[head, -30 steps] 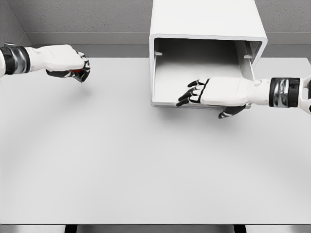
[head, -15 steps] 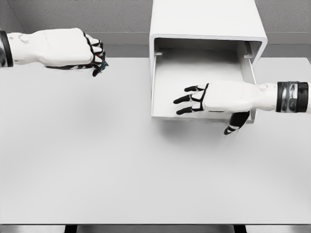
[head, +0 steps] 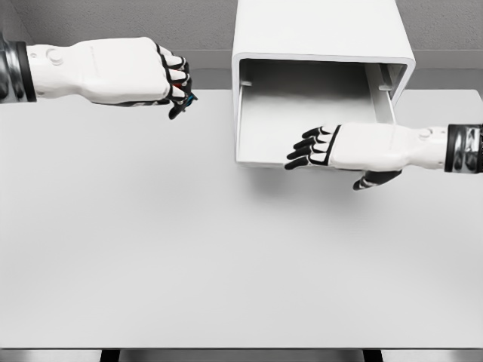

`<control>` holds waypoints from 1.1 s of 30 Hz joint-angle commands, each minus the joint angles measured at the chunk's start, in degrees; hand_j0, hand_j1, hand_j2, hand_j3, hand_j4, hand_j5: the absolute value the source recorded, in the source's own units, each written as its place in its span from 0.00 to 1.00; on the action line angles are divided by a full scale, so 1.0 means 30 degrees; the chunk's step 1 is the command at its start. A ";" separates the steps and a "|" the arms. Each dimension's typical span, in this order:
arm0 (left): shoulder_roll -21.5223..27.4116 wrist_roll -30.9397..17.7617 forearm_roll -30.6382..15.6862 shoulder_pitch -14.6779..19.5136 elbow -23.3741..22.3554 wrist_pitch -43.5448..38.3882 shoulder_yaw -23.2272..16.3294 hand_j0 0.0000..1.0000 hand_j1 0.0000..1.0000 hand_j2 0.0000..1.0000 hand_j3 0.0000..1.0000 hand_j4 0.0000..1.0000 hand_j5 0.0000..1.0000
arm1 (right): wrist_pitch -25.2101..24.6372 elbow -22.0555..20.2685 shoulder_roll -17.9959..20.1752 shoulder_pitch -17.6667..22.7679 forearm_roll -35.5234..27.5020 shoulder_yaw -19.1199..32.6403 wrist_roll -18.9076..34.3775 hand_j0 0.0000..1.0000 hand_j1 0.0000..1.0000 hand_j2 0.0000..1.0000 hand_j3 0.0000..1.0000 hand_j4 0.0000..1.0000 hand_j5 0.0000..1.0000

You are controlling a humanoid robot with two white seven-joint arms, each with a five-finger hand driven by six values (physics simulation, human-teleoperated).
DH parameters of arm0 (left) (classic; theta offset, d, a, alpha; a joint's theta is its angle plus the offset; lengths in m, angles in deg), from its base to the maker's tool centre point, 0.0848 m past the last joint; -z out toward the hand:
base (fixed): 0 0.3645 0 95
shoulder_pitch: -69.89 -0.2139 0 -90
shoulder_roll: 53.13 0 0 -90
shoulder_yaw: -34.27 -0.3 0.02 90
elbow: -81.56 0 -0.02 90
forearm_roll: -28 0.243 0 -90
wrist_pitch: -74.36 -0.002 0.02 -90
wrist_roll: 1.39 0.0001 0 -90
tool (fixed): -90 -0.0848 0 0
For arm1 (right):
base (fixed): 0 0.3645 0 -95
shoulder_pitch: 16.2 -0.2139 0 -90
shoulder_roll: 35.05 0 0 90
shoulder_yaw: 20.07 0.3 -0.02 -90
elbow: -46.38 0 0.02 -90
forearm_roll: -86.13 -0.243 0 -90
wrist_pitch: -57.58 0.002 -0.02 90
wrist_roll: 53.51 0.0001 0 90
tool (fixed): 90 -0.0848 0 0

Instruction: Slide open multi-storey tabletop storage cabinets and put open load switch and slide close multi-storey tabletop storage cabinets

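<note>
White storage cabinet [head: 321, 34] at the desk's [head: 151, 249] far edge, its drawer [head: 302, 124] slid open, right hand [head: 355, 147] over the drawer's front lip, fingers loose and empty, left hand [head: 124, 72] raised left of the cabinet, fist clenched around something small, probably the load switch [head: 183, 96], mostly hidden.

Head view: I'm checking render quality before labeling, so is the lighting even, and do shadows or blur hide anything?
Head view: light is soft and even, no glare on the table; a faint shadow lies under the open drawer and right hand; edges look slightly smoothed; the small item in the left hand is mostly hidden by its curled fingers.
</note>
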 commanded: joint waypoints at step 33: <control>-0.2894 -0.0104 -0.1486 0.2051 0.0710 -0.0055 0.0061 0.36 0.36 0.36 0.36 0.36 0.36 | -0.0052 0.0094 0.3552 0.7116 -0.7909 1.2721 -0.0008 1.00 1.00 1.00 1.00 1.00 1.00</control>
